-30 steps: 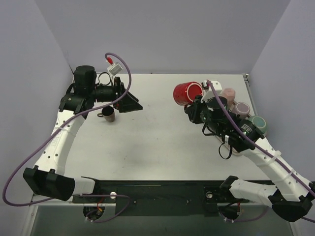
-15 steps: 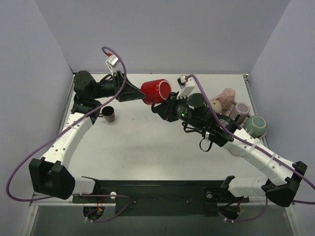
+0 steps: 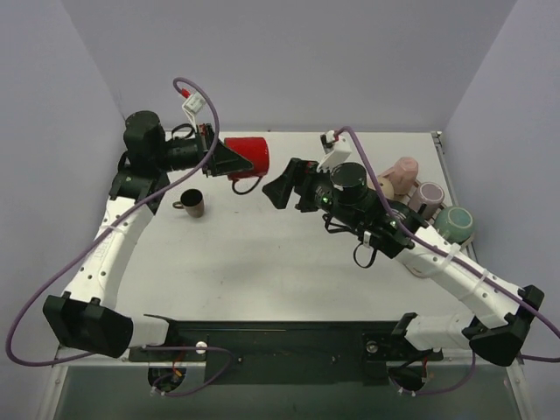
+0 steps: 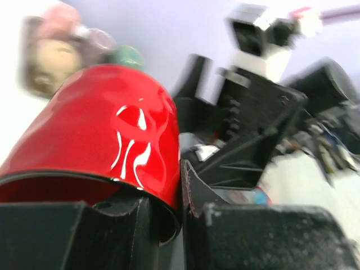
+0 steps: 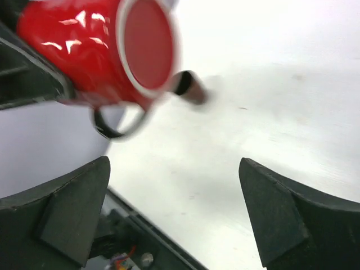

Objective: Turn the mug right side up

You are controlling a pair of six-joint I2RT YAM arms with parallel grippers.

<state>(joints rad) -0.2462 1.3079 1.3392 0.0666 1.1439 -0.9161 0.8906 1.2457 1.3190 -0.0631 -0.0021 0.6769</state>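
Top external: one red mug (image 3: 247,153), four pastel mugs (image 3: 428,194)

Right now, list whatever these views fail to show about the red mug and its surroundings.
- Glossy red ceramic mug: its inside, in top and left wrist views, covered by the left gripper.
- Small brown mug: right wrist view, blurred beside the red mug.
- Pastel mugs: left wrist view, too blurred to judge orientation.

Pale lavender walls (image 3: 289,61), white table (image 3: 262,262).
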